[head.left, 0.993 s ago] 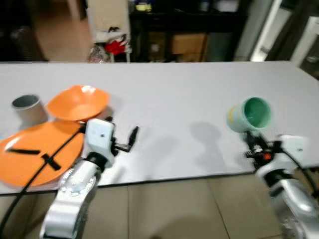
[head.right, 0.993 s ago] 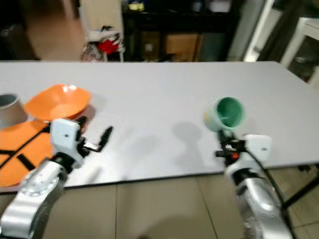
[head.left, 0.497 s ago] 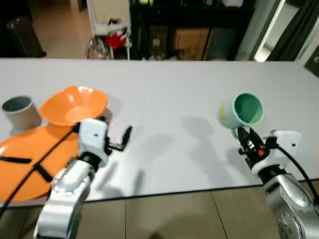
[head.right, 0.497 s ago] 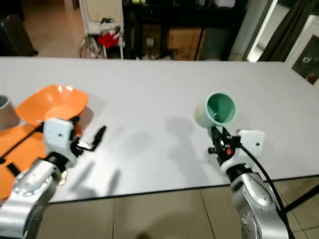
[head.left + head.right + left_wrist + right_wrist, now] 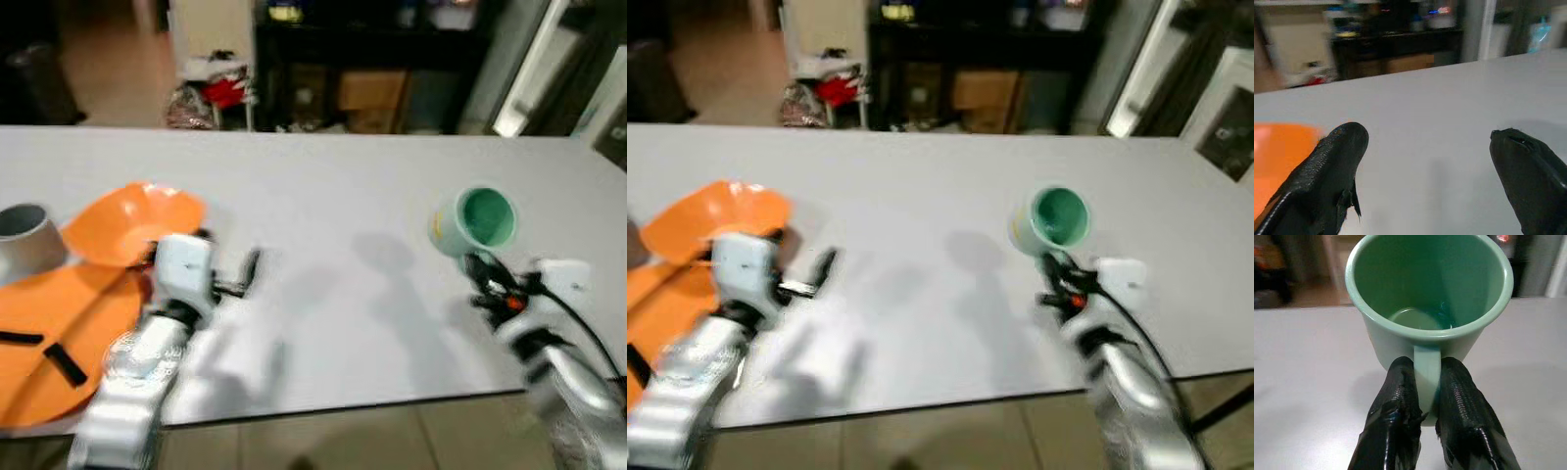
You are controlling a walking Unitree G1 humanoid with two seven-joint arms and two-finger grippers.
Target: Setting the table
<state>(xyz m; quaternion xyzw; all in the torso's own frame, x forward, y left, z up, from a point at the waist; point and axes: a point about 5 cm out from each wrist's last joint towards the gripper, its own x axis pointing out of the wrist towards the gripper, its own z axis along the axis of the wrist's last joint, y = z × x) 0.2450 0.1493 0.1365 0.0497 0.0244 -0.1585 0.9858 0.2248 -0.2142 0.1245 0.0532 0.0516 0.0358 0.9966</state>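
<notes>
Carrying the mug (image 5: 473,221) by its handle, the right gripper (image 5: 1422,396) pinches it above the surface's (image 5: 333,186) near right. The left gripper (image 5: 1430,161) hovers with fingers spread beside the orange bowl (image 5: 132,220). Next likely calls for lowering the mug upright.

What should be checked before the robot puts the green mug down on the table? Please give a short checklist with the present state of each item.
1. Grip on the green mug: ok. The right end effector pinches its handle from both sides.
2. Mug is off the white table: ok, it casts a shadow on the surface.
3. Mug is upright: not ok, its mouth tips toward the head camera.
4. Mug is empty: ok, its bottom is bare.
5. Landing spot under the mug: ok, bare table there.
6. Left end effector out of the way: ok. It is open, beside the orange bowl and orange plate, far from the mug.
</notes>
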